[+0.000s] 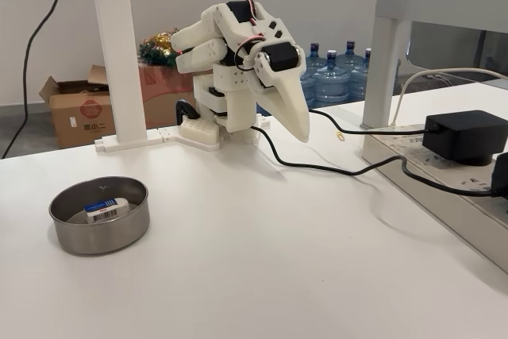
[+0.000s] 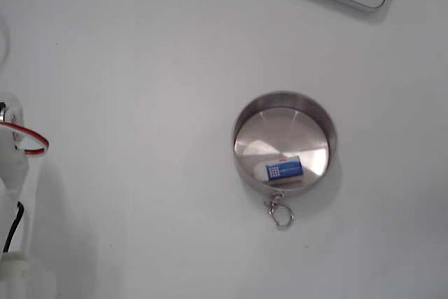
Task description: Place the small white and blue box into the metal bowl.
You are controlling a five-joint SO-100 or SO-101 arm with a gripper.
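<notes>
One small white and blue box (image 2: 284,170) lies flat inside the metal bowl (image 2: 241,127), toward its six o'clock wall, looking light, stiff, best pinched across its narrow sides, while our end effector (image 1: 303,131) hangs empty, jaws together.

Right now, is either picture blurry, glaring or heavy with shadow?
In the fixed view from the side, daylight through the windows behind leaves the arm's gripper sharp, with soft shadows on the table. In the fixed view from above, the picture is softer and washed out; the metal bowl shows bright glare around the small box.
</notes>
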